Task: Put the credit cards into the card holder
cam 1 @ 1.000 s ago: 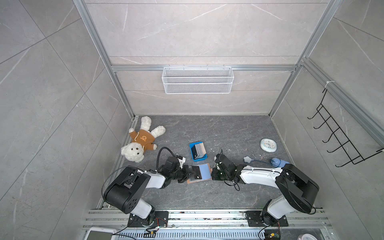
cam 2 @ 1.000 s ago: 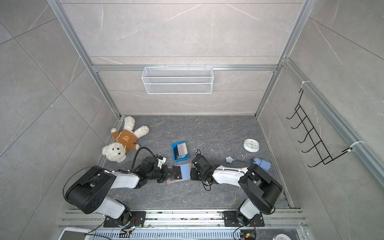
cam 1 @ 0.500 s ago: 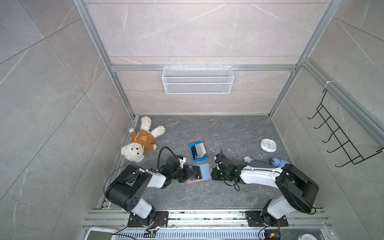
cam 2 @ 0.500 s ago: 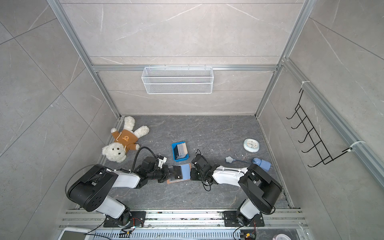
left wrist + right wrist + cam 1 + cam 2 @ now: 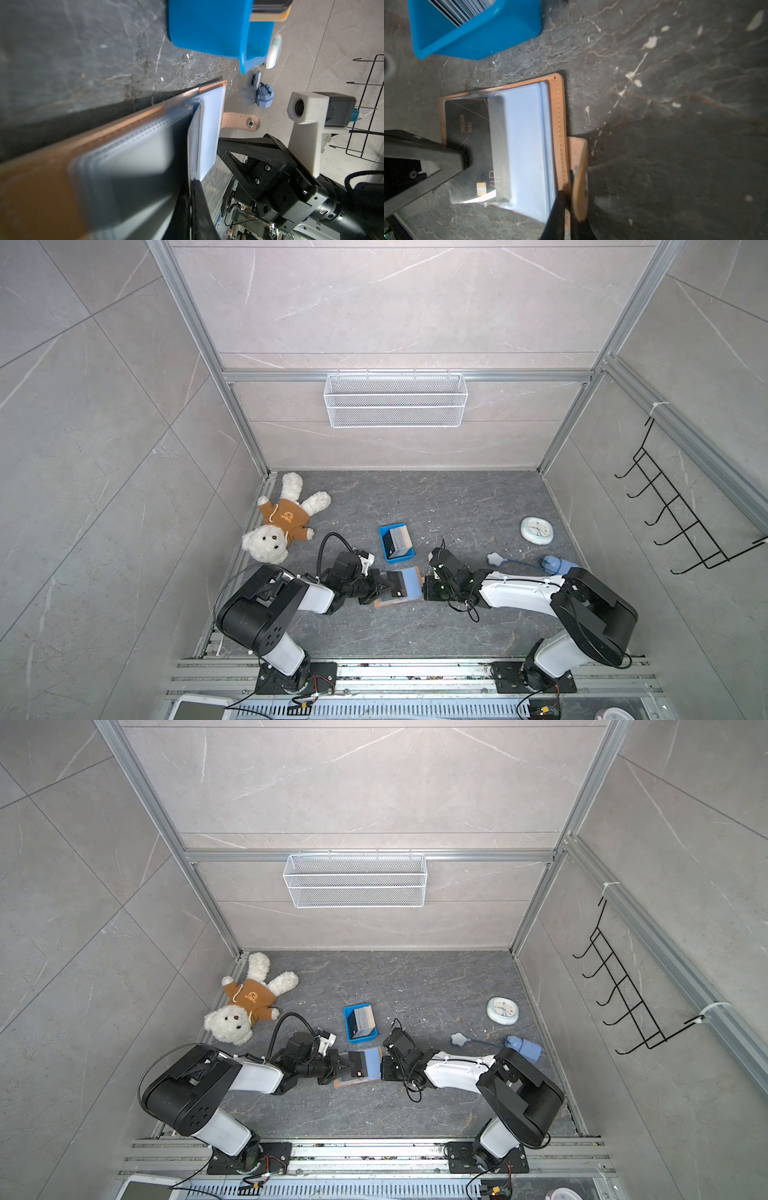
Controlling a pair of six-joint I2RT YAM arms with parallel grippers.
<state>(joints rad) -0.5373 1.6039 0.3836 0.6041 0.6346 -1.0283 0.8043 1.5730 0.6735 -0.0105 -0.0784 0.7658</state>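
Card half into the sleeve: it can jam or slip here.

My left end effector, low and nearly level over the surface, is closed on a black card whose front edge lies under a clear sleeve of the open card holder. My right end effector, narrow, seems to pinch its strap side. A crooked push can buckle the sleeve or drag the holder.

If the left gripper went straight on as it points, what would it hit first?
Probably the card holder: its clear sleeve, with the held black card partly in; the right gripper sits beyond.
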